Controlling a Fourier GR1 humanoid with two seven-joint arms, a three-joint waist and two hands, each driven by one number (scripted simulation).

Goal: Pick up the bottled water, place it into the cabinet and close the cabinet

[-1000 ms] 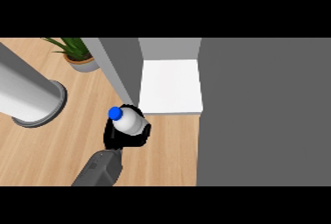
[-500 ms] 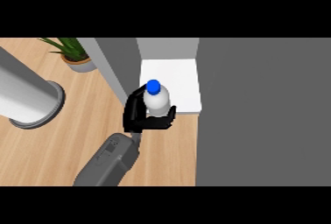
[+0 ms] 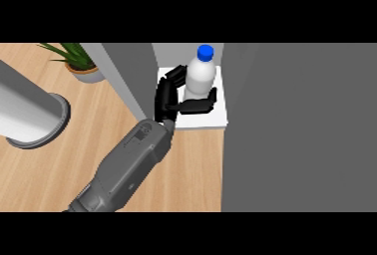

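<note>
steep head view down onto counter (image 3: 44, 169)

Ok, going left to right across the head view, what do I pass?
Grey cylinder → potted plant → narrow grey panel → left hand → bottled water that its fingers curl round → wide grey panel.

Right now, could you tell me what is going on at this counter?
The robot's left hand is curled round the blue-capped bottled water, holding it upright inside the open cabinet, over its white floor. Whether the bottle already stands on that floor cannot be told. It is not released, and the cabinet is not yet closed. A potted plant sits at the far left.
</note>
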